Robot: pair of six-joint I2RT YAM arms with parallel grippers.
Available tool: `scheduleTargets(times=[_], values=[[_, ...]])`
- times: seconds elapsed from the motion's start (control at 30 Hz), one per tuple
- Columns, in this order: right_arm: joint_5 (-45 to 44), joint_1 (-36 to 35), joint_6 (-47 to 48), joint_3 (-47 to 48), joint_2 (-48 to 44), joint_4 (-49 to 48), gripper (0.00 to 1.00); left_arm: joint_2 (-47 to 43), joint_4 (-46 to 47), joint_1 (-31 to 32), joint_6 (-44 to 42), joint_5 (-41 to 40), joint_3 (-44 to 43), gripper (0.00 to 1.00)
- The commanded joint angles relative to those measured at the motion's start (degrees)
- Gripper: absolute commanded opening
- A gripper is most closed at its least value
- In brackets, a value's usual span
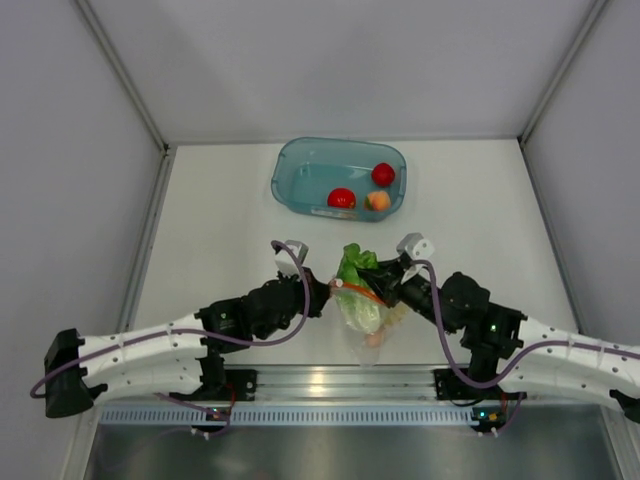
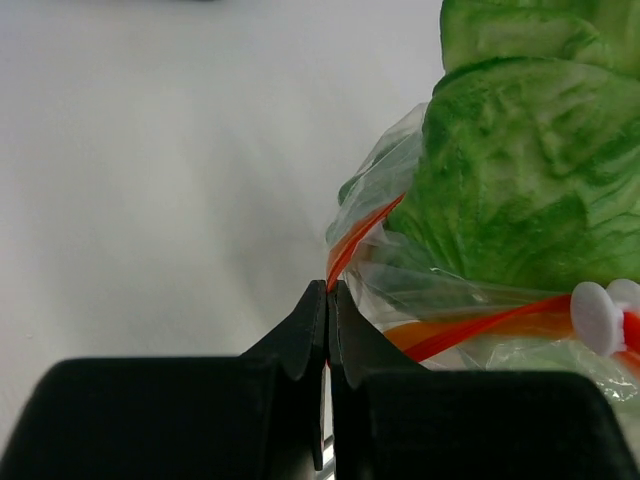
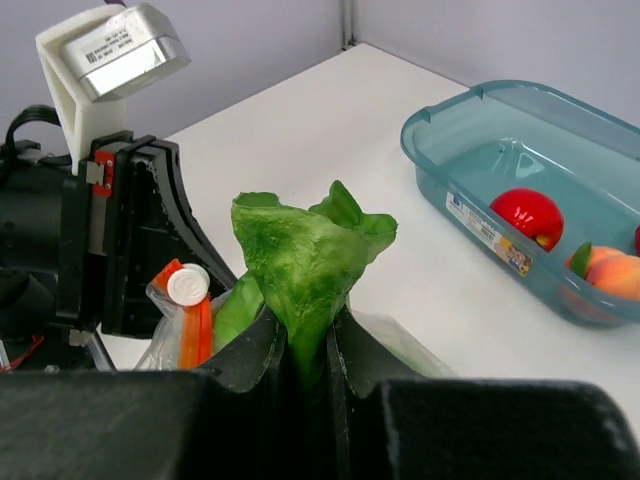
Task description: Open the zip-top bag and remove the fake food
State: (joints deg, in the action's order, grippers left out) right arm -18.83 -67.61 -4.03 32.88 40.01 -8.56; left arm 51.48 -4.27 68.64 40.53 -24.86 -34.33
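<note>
One bag [image 1: 362,318] — lengthwise near-far; mouth toward bin [image 1: 315,165].

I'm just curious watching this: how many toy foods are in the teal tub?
3. In the teal bin: a far red piece at right, a near red piece mid-front, a peach beside it. None looks hidden there.

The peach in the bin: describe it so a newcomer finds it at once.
Look to the far middle of the table, where a teal bin sits. Three small foods lie in its right half; the peach is the near-right one. It alone is pale orange-pink: the piece left of it and the piece behind it are both red.
</note>
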Motion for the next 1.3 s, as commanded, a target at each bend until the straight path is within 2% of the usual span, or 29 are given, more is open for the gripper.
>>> scheduleTargets(times=[0.0,0.03,0.17,0.23,0.33,0.43,0.57,0.7,0.87,1.0,1.03,1.1,1.13,1.2,1.27], values=[[-2.55,0.2,7.27,5.52,1.11,-7.09,0.0,-2.87,-3.2,0.09,-1.68,0.18,2.07,0.0],[-0.87,0.2,7.37,5.52,1.73,-6.39,0.0,-3.4,-3.37,0.09,-1.69,-0.79,1.9,0.0],[17.02,0.2,10.53,5.35,4.28,-2.44,0.0,-5.86,-7.14,-0.09,-1.16,-8.51,-0.3,0.0],[17.08,0.12,10.54,6.13,6.3,-0.41,0.0,-5.96,-8.29,-0.26,-1.25,-9.76,-2.32,0.0],[9.46,0.2,9.05,9.46,10.51,3.88,0.0,-5.87,-8.3,-0.61,-2.56,-7.67,-4.52,0.0],[-13.95,0.2,4.48,10.88,13.07,3.56,0.0,-5.25,-7.77,-0.61,-4.05,-3.72,-5.49,0.0],[-24.21,0.64,-2.02,11.24,12.03,2.06,0.0,-5.25,-4.61,-0.61,-5.9,2.7,-3.03,0.0],[-28.19,1.43,-7.03,10.54,8.52,1.18,0.0,-5.25,-3.72,-0.61,-6.96,4.82,0.39,0.0],[-14.5,2.49,-6.69,9.74,5.52,-0.67,0.0,-3.41,-6.36,-0.61,-5.73,-2.45,-0.03,0.0],[2.53,2.49,-4.85,10.88,6.13,1.34,0.0,0.36,-9.26,-0.61,-3.89,-8.79,-4.16,0.0],[11.18,2.49,-3.71,10.97,6.22,1.44,0.0,1.07,-9.7,-0.61,-3.54,-9.76,-5.13,0.0],[18.18,2.49,-2.13,10.45,6.13,1.53,0.0,3.0,-10.58,-0.7,-2.92,-12.48,-7.85,0.0],[25.09,2.49,-1.25,10.01,5.79,1.0,0.0,3.7,-10.67,-0.7,-2.83,-12.93,-8.64,0.0],[28.57,2.49,0.16,7.65,3.86,-0.49,0.0,5.29,-10.76,-0.79,-3.09,-12.58,-10.67,0.0],[27.19,2.4,-0.01,5.54,1.58,-4.61,0.0,6.08,-10.76,-0.88,-3.44,-11.97,-11.46,0.0]])
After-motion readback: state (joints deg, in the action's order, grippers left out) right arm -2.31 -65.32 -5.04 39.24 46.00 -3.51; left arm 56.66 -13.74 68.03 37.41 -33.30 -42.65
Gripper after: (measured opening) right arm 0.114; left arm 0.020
